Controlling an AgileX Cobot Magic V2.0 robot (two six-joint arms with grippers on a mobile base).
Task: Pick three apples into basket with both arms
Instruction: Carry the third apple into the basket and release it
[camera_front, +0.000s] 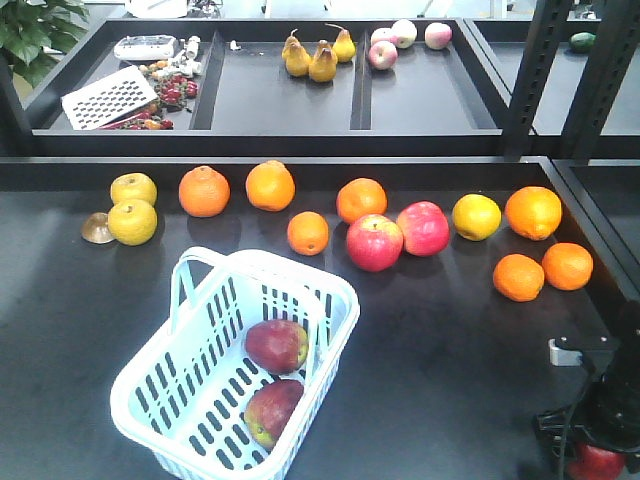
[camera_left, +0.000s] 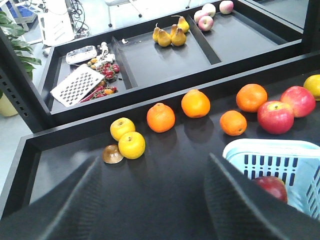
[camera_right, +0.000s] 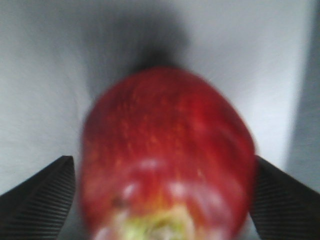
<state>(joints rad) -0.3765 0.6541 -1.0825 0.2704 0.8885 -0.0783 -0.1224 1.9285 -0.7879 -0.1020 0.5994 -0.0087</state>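
The pale blue basket (camera_front: 338, 297) stands at the front left of the black table with two dark red apples (camera_front: 276, 345) (camera_front: 270, 410) lying in it. A third apple (camera_front: 597, 463) lies on the table at the bottom right. My right gripper (camera_front: 593, 445) is over it. In the right wrist view this apple (camera_right: 167, 150) fills the space between the fingers of the right gripper (camera_right: 162, 159), blurred, with a narrow gap at the left finger. My left gripper (camera_left: 154, 159) is open over bare table, left of the basket (camera_left: 280, 149), where one apple (camera_left: 272, 186) shows.
Two brighter red apples (camera_front: 374, 242) (camera_front: 424, 227) sit in a row with oranges (camera_front: 270, 185) and yellow fruits (camera_front: 133, 221) behind the basket. A small brown dome (camera_front: 97, 228) lies at the left. Back bins hold pears (camera_front: 320, 60). Black uprights (camera_front: 530, 70) rise at the right.
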